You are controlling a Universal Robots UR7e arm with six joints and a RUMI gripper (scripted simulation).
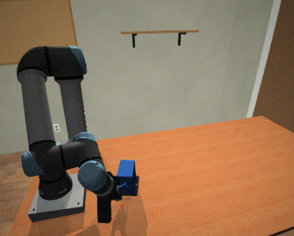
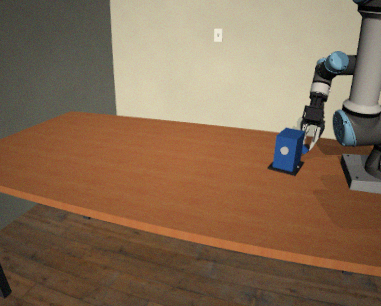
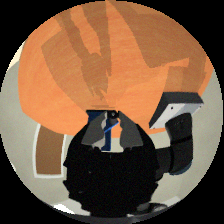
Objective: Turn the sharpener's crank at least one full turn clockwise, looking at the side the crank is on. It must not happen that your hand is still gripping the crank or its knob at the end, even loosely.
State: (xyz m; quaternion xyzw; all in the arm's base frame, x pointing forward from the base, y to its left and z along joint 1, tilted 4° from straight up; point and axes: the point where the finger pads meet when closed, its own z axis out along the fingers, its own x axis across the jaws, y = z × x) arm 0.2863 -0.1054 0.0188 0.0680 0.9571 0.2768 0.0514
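The blue sharpener [image 1: 127, 177] stands on a small dark base on the orange table, close to the robot's base. It also shows in the exterior view [image 2: 288, 149], with a grey round hole on its near face. My gripper [image 1: 120, 187] is at the sharpener's crank side and is shut on the blue crank handle [image 3: 108, 134], which shows between the two fingers in the wrist view. In the exterior view the gripper [image 2: 310, 137] reaches down beside the sharpener's far side. The crank itself is mostly hidden by the fingers.
The robot's grey base plate [image 1: 58, 203] sits at the table's corner next to the sharpener, and it shows in the exterior view [image 2: 368, 176]. The arm's elbow links crowd the space left of the sharpener. A wall shelf [image 1: 159, 33] hangs far behind.
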